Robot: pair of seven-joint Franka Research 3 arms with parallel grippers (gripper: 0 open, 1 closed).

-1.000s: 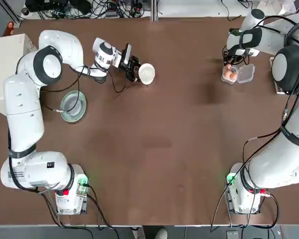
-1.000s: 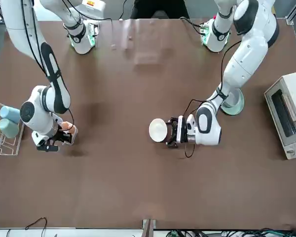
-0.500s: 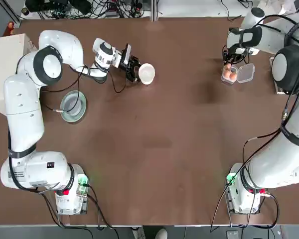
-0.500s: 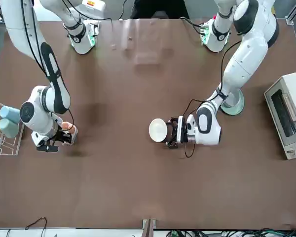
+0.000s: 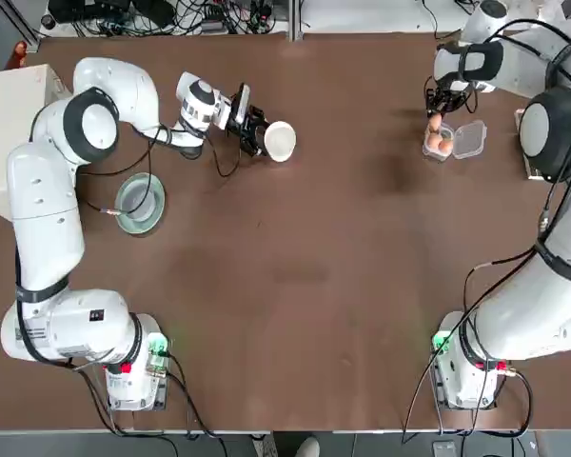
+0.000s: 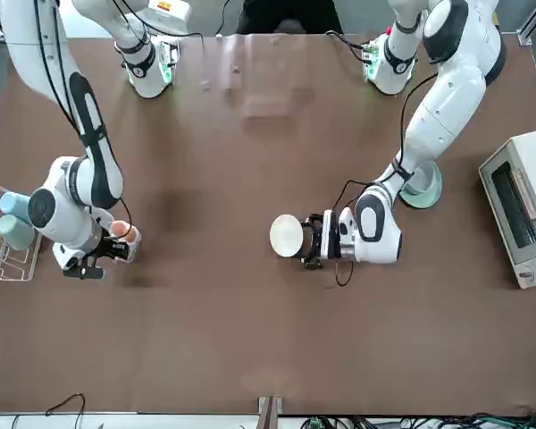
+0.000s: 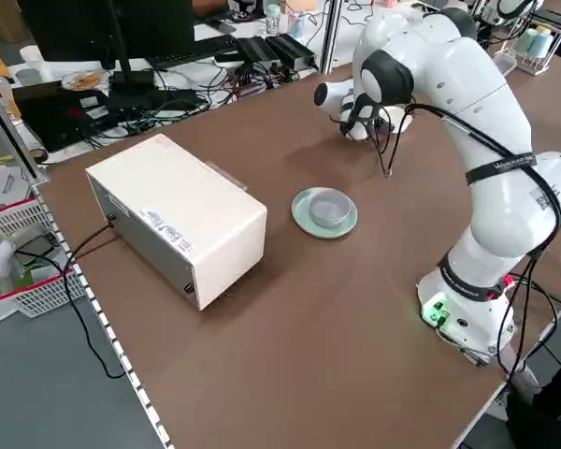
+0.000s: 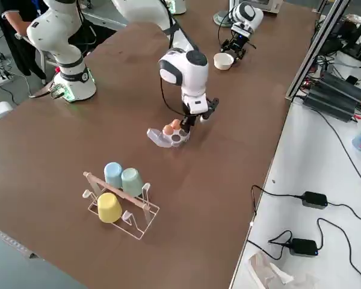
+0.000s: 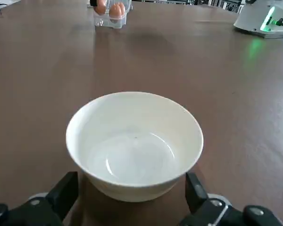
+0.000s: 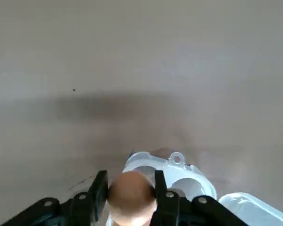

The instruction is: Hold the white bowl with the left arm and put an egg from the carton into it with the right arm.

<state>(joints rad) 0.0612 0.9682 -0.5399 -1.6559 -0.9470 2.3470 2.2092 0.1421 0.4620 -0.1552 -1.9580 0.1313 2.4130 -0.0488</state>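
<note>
Step in hand: the egg [image 10: 130,193] is gripped by the right pincer [image 10: 130,194], closed on it, and is being lifted clear of the carton [image 5: 452,141] at the far right side of the table [image 5: 305,267]. In the right wrist view the egg sits between the two fingers with empty carton cups behind it, apparently a little above them, though the gap is hard to judge from this angle. At least one other brown egg is left in the carton. The white bowl [image 9: 134,143] stands empty near the table's middle, well apart from the carton, and is flanked by the fingers of the left pincer [image 9: 132,190]; whether the fingers press the wall or only stand just beside it cannot be told, though a hold is likely.

Next move, as judged: the egg is to be carried across the table to above the bowl, lowered inside before the grip is let go, and kept level so it is not dropped or cracked.

Against the frame a second earlier: the right pincer has been raised and drawn slightly away from the carton toward the table's far edge; the left arm [image 5: 57,190] and bowl are unchanged
</note>
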